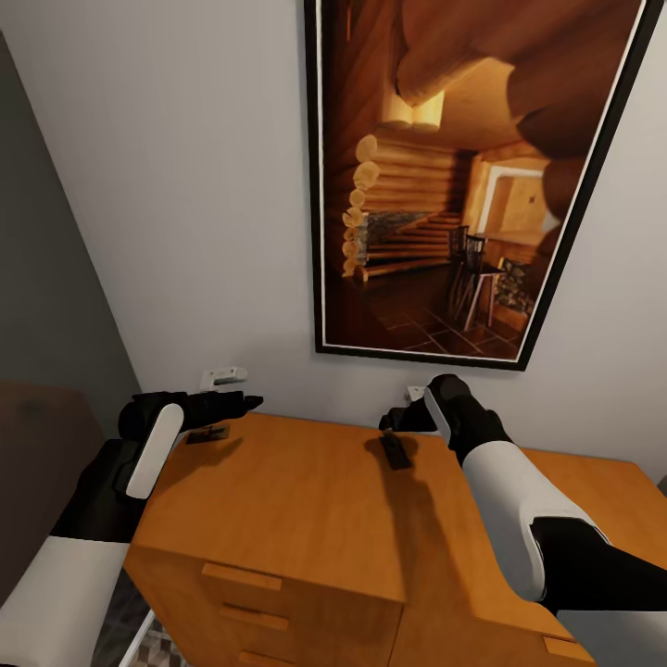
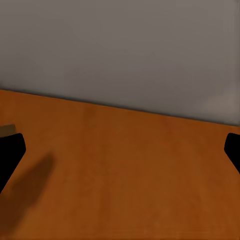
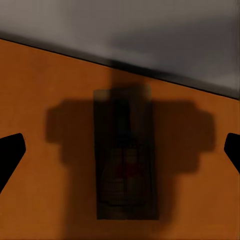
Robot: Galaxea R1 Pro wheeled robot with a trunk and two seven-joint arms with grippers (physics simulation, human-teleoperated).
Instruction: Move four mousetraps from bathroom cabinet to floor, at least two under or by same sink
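Two small flat dark-brown rectangular mousetraps are recorded on the flat top of the low orange-brown wooden cabinet (image 1: 306, 500), which is set against a pale grey wall below a black-framed picture of a log-cabin interior (image 1: 463, 176).

Item one: the nearer-centre mousetrap (image 1: 398, 452), lying just below and ahead of the right gripper (image 1: 400, 419), partly in its shadow. In the right wrist view this mousetrap (image 3: 126, 155) is centred between the two black fingertips (image 3: 10, 155), its long axis running along the line of the fingers, toward the wall. The jaws are spread wide, with nothing held.

Item two: the left-hand mousetrap (image 1: 207, 434), at the cabinet's rear left corner, just beneath the left gripper (image 1: 243, 402). In the left wrist view bare wood and wall are shown between the parted black fingertips (image 2: 11, 150); the trap itself is not made out there, so the left claw is possibly aimed past it. The left claw is also spread and empty.

The right arm is judged the better placed for a pick.
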